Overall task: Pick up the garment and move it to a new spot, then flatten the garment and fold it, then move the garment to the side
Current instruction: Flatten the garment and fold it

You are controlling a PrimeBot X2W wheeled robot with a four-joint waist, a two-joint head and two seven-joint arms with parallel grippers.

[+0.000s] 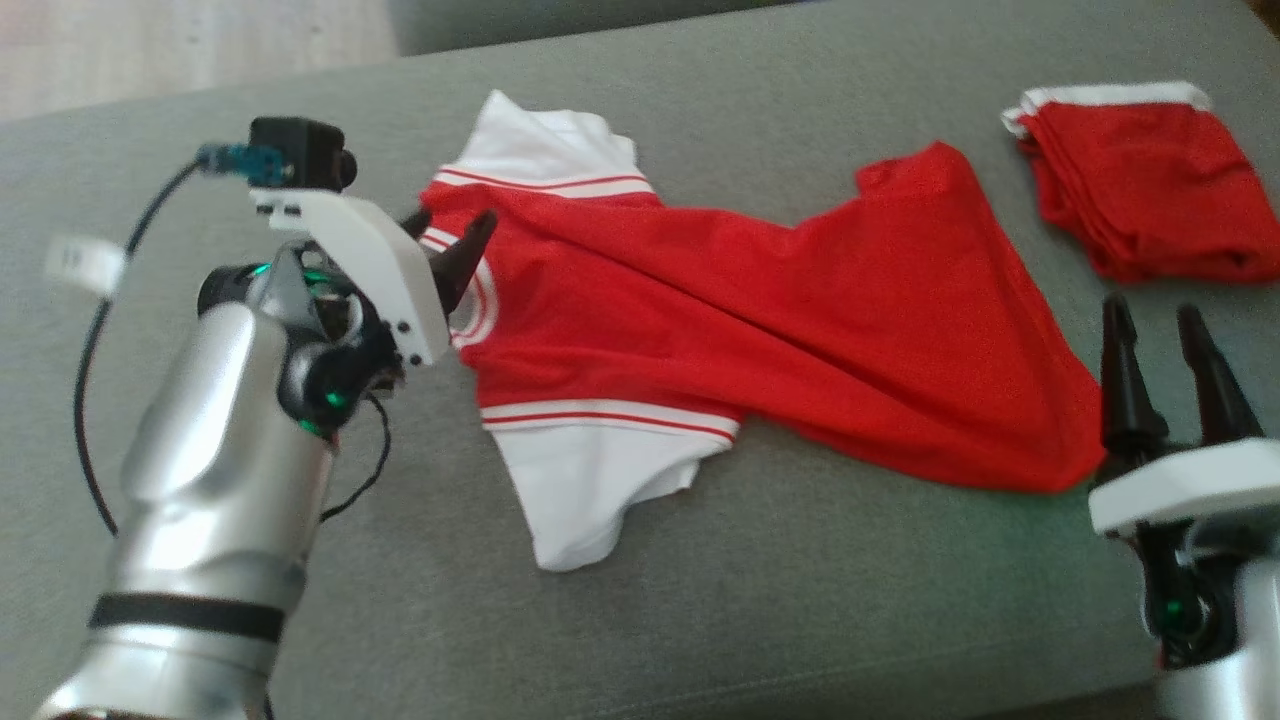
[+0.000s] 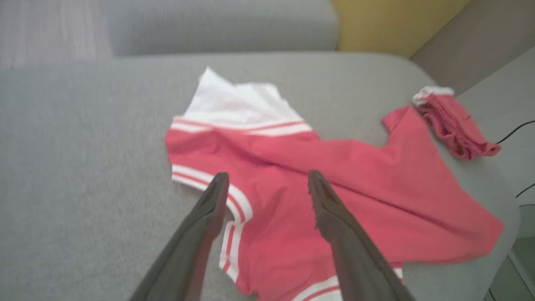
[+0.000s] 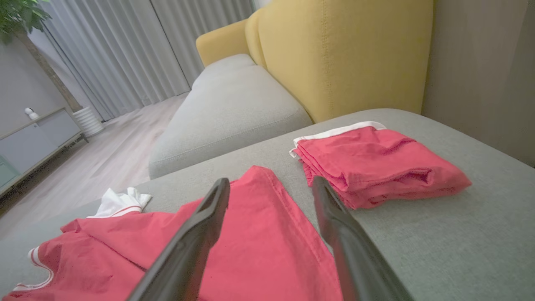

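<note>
– jaws on the left gripper?
– spread wide, empty, tips at the neckline. the garment lies rumpled across the grey cushion; it looks thin, limp and light, so pinch shoulder and hem corners. the right gripper gapes empty beside the hem.

Soft, even daylight; sharpness varies.
Head view slightly soft w/ faint shadow under shirt; left wrist view blurred & washed out; right wrist view sharp, edges bent by wide lens.
</note>
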